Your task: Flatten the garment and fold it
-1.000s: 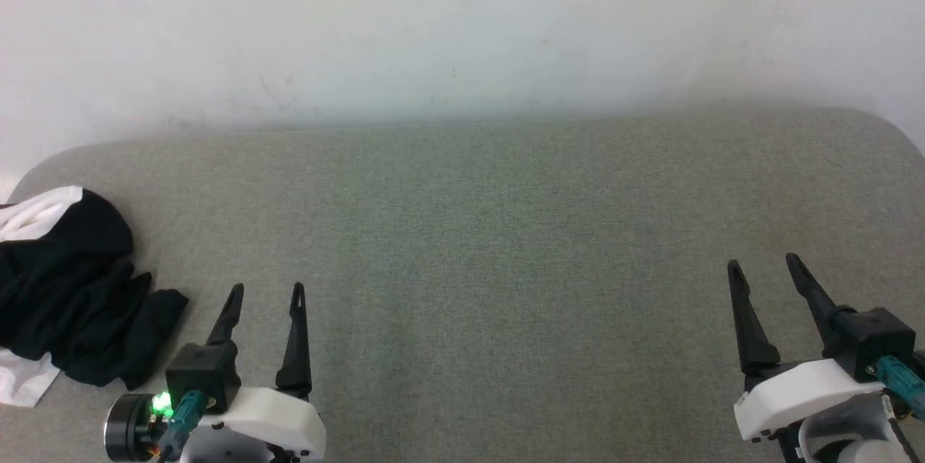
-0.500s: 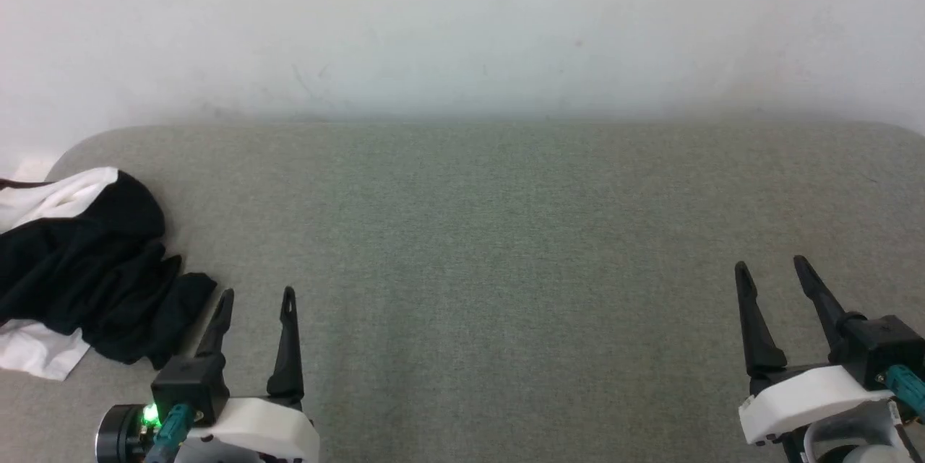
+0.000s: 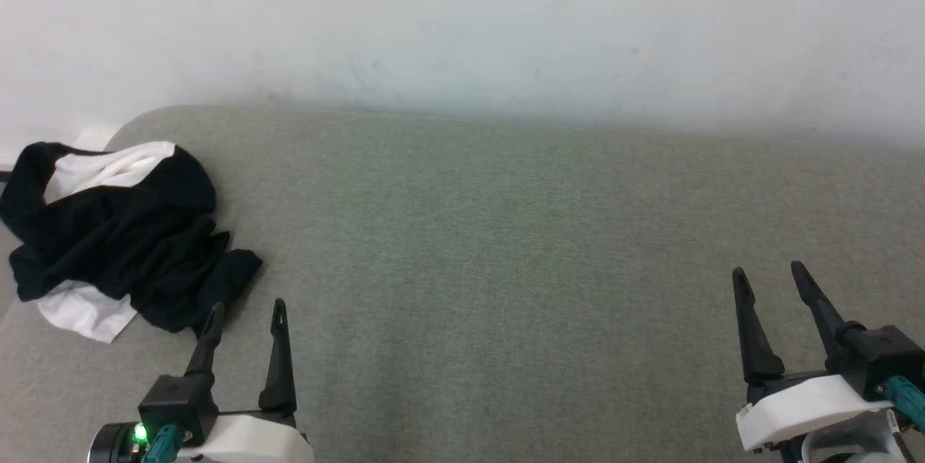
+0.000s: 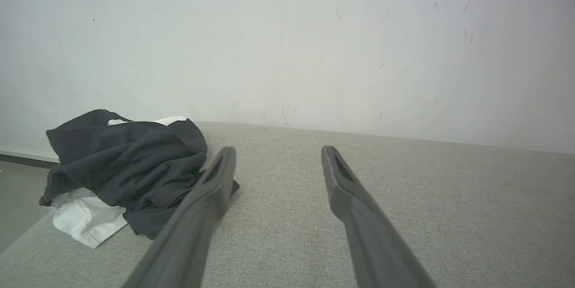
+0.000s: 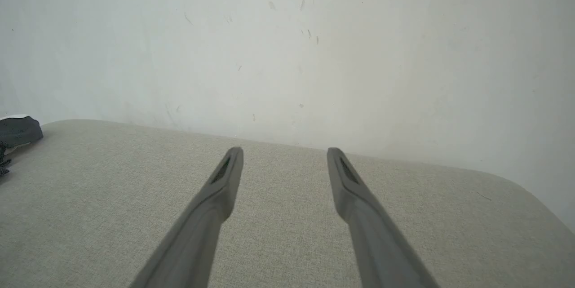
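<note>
head: shirt (image 3: 123,232) bunched at the pad's (image 3: 506,232) left end, left gripper (image 3: 246,305) just beside it, spread, empty; right gripper (image 3: 767,268) spread too, well apart | left wrist: shirt heap just beside the fingers (image 4: 211,198) | right wrist: shirt peeks in far left

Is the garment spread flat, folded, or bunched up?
Bunched up: the garment lies in a crumpled heap, black cloth piled over white, on the grey surface.
</note>
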Controlling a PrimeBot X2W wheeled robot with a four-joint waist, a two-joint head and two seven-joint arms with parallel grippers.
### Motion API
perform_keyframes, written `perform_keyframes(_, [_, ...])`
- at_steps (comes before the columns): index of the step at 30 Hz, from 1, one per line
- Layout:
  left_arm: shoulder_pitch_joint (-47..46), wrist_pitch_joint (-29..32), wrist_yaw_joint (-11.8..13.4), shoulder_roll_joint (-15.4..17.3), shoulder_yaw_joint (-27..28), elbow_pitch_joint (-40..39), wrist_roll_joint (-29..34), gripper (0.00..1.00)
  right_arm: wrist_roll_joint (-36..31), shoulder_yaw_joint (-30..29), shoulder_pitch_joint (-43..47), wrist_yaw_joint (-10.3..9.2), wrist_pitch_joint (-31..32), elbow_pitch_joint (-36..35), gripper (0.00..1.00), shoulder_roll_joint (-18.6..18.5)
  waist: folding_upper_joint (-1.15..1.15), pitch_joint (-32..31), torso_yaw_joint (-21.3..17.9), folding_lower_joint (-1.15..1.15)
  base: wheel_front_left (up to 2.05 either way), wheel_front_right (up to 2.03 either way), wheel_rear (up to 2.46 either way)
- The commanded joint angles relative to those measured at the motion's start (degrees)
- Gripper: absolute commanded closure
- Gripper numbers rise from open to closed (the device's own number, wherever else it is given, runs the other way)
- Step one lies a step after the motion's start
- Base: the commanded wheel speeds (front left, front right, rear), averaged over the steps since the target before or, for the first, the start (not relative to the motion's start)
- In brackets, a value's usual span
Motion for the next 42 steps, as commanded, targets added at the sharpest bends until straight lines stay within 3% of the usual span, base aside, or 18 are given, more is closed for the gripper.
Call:
perform_keyframes(1, [0.7,-0.5,0.5,0.1,0.4,-0.4,-0.7,0.00,0.5,0.0,0.3,-0.03,-0.6,0.0,0.00,0.1,0.00,0.1,1.0,0.00,0.00,0.00,0.00])
perform_keyframes(21, [3.5,-2.9,0.9,0.4,0.9,-1.2,-2.6,0.00,1.3,0.6,0.6,-0.04,-3.0,0.9,0.00,0.1,0.00,-0.3,10.4,0.00,0.00,0.00,0.00])
perform_keyframes(42, [6.2,-4.9,1.5,1.1,1.4,-2.3,-5.2,0.00,2.3,1.0,1.8,-0.06,-5.5,2.0,0.00,0.2,0.00,-1.3,17.7,0.00,0.00,0.00,0.00])
